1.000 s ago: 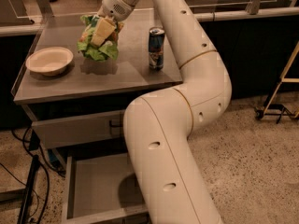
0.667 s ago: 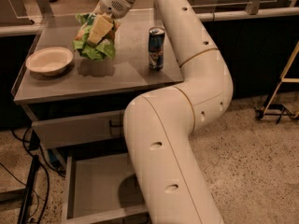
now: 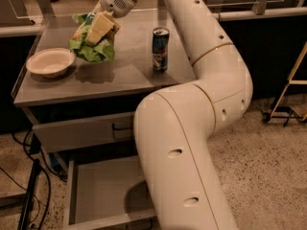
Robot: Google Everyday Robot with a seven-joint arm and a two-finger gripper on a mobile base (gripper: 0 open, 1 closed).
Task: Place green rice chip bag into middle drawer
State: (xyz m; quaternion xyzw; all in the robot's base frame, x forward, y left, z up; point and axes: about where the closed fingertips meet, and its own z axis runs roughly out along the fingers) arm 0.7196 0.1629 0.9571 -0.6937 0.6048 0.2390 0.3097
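While the green rice chip bag (image 3: pixel 91 51) is being clenched between the pale fingers (image 3: pixel 103 24) of the gripper (image 3: pixel 93 36), it is being held over the left half of the cabinet top (image 3: pixel 124 78). It is apparently being kept just clear of that surface, since a soft shadow is being cast on the cabinet top below the bag. The bag is being crumpled at its upper part, where the claw is biting into it from above and from the right.

A pale bowl (image 3: pixel 50 62) is being borne at the left edge of the cabinet top, near the bag but apart from it. A blue drink can (image 3: pixel 160 49) is being kept upright towards the right side of the cabinet top, well apart from the bag.

Below the front edge of the cabinet top, the upper drawer (image 3: pixel 81 132) is being kept pushed in, its dark handle (image 3: pixel 122 127) being shown at the middle. Lower still beneath the cabinet top, the middle drawer (image 3: pixel 96 195) is being held pulled out, and its flat grey bottom is being partly hidden by the white arm (image 3: pixel 192 143), which is being arched up past the right side of the cabinet top to the gripper.
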